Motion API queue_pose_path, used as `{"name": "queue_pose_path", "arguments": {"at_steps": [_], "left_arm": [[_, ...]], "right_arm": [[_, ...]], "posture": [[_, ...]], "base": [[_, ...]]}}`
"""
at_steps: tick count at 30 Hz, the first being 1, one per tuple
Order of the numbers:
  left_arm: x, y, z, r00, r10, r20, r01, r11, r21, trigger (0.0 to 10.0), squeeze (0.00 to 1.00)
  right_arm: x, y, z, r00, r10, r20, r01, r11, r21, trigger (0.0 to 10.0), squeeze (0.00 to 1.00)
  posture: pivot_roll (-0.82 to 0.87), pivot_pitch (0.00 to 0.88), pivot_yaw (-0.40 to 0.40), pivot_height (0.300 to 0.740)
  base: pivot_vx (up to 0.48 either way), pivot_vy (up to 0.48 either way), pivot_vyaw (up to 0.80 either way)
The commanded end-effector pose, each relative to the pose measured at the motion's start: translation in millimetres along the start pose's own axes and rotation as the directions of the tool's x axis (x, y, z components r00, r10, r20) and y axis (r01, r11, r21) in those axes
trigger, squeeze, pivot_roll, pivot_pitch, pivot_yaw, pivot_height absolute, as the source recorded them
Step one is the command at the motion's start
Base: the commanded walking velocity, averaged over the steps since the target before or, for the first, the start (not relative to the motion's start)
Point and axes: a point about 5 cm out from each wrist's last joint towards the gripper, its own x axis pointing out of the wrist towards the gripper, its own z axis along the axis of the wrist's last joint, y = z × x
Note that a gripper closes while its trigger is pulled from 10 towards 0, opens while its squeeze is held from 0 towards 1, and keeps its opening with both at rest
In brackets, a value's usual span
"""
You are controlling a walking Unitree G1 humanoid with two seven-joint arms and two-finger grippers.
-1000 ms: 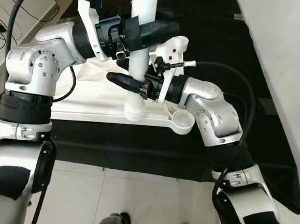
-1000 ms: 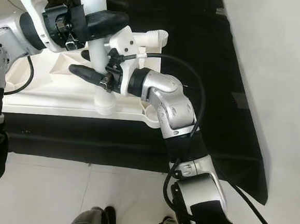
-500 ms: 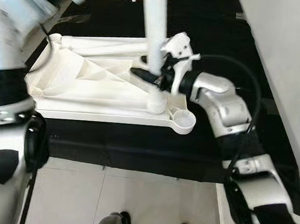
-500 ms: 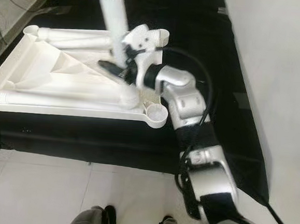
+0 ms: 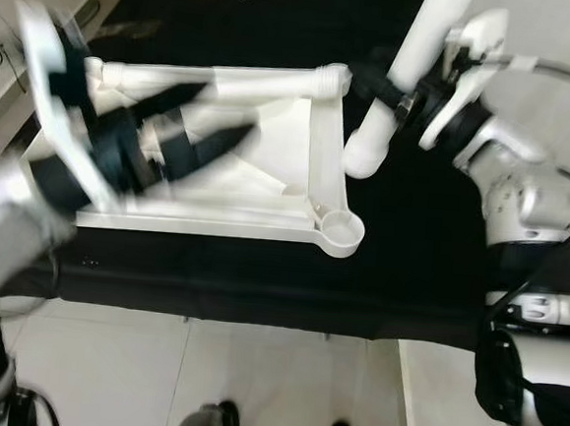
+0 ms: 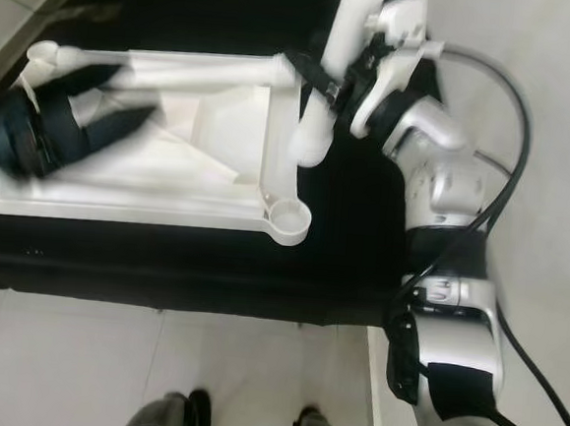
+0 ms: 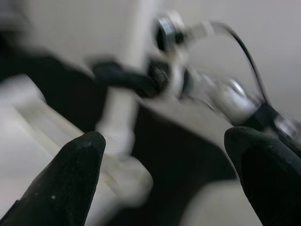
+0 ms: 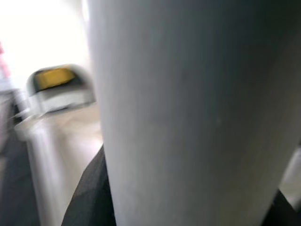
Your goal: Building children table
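Black mat (image 5: 260, 275), right end effector (image 5: 398, 89) pinching white leg (image 5: 406, 79), left end effector (image 5: 188, 131) spread

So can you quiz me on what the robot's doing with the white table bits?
1. True or false: the right claw grips the white leg.
2. Which claw is open over the tabletop? A) left B) right
3. Fill in: the tabletop lies on a ____ cloth.

Key: 1 true. 2 A, the left claw, blurred, fingers apart. 3 black.
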Motion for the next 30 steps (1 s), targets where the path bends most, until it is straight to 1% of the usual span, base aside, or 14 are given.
{"name": "queue_pose_path", "arguments": {"at_steps": [1,2,4,5,6,10,11,13,17,20,21,24,26,30], "left_arm": [[-1.2,-11.2,-5,0.999,0.001,-0.043,0.001,0.999,0.042,10.0,0.00],[-1.2,-11.2,-5,0.999,0.001,-0.043,0.001,0.999,0.042,10.0,0.00],[-9.1,-27.2,-36,0.983,0.014,-0.183,-0.014,1.000,0.002,10.0,0.00],[-9.1,-27.2,-36,0.983,0.014,-0.183,-0.014,1.000,0.002,10.0,0.00],[-14.2,-35.4,-49,0.968,0.022,-0.250,-0.024,1.000,-0.006,10.0,0.00],[-18.1,-41.2,-58,0.957,0.029,-0.289,-0.036,0.999,-0.018,10.0,0.00],[-27.3,-52.5,-77,0.928,0.087,-0.362,-0.111,0.993,-0.046,10.0,0.00],[-30.1,-57.2,-84,0.918,0.104,-0.383,-0.138,0.989,-0.061,10.0,0.00],[-36.7,-72.8,-104,0.882,0.112,-0.459,-0.131,0.991,-0.011,10.0,0.00],[-38.2,-79.2,-108,0.886,0.121,-0.447,-0.140,0.990,-0.008,10.0,0.00],[-37.3,-83.0,-106,0.902,0.132,-0.411,-0.147,0.989,-0.004,10.0,0.00],[-36.1,-86.6,-105,0.910,0.120,-0.396,-0.125,0.992,0.013,10.0,0.00],[-36.0,-88.8,-104,0.913,0.114,-0.392,-0.114,0.993,0.024,10.0,0.00],[-35.5,-94.9,-104,0.924,0.102,-0.369,-0.101,0.995,0.021,10.0,0.00]], "right_arm": [[3.3,12.5,7,0.994,0.112,0.017,-0.111,0.993,-0.035,10.0,0.00],[3.3,12.5,7,0.994,0.112,0.017,-0.111,0.993,-0.035,10.0,0.00],[2.8,30.6,2,0.967,0.253,0.006,-0.253,0.967,-0.035,10.0,0.00],[2.8,30.6,2,0.967,0.253,0.006,-0.253,0.967,-0.035,10.0,0.00],[3.5,39.0,0,0.949,0.314,0.004,-0.314,0.949,-0.030,10.0,0.00],[4.2,45.4,-1,0.932,0.361,0.006,-0.361,0.932,-0.027,10.0,0.00],[7.8,54.1,1,0.897,0.442,0.024,-0.441,0.897,-0.020,10.0,0.00],[9.8,55.5,3,0.887,0.462,0.033,-0.461,0.887,-0.019,10.0,0.00],[14.3,52.1,-2,0.879,0.476,0.017,-0.476,0.879,-0.027,10.0,0.00],[14.8,44.0,-4,0.882,0.471,-0.005,-0.470,0.882,-0.035,10.0,0.00],[13.4,31.4,-1,0.890,0.456,-0.017,-0.456,0.889,-0.039,10.0,0.00],[12.2,23.1,3,0.895,0.446,-0.021,-0.447,0.894,-0.047,10.0,0.00],[11.9,21.3,5,0.895,0.446,-0.022,-0.446,0.893,-0.050,10.0,0.00],[11.8,23.1,7,0.866,0.499,-0.032,-0.500,0.865,-0.050,10.0,0.00]], "posture": [[0.06,0.256,0.048,0.740],[0.06,0.256,0.048,0.740],[0.06,0.276,0.052,0.740],[0.06,0.276,0.052,0.740],[0.06,0.281,0.055,0.740],[0.06,0.288,0.055,0.740],[0.06,0.305,0.056,0.740],[0.06,0.306,0.057,0.740],[0.06,0.320,0.060,0.740],[0.07,0.330,0.060,0.740],[0.09,0.334,0.061,0.740],[0.09,0.342,0.062,0.740],[0.09,0.342,0.062,0.740],[0.09,0.355,0.064,0.740]], "base": [[0.000,0.000,0.00],[0.000,0.000,0.00],[0.000,0.000,0.00],[0.000,0.000,0.00],[0.000,0.000,0.00],[0.000,0.000,0.00],[0.000,0.000,0.00],[0.000,0.000,0.00],[0.000,0.000,0.00],[0.000,0.000,0.00],[0.000,0.000,0.00],[0.000,0.000,0.00],[0.000,0.000,0.00],[0.000,0.000,0.00]]}}
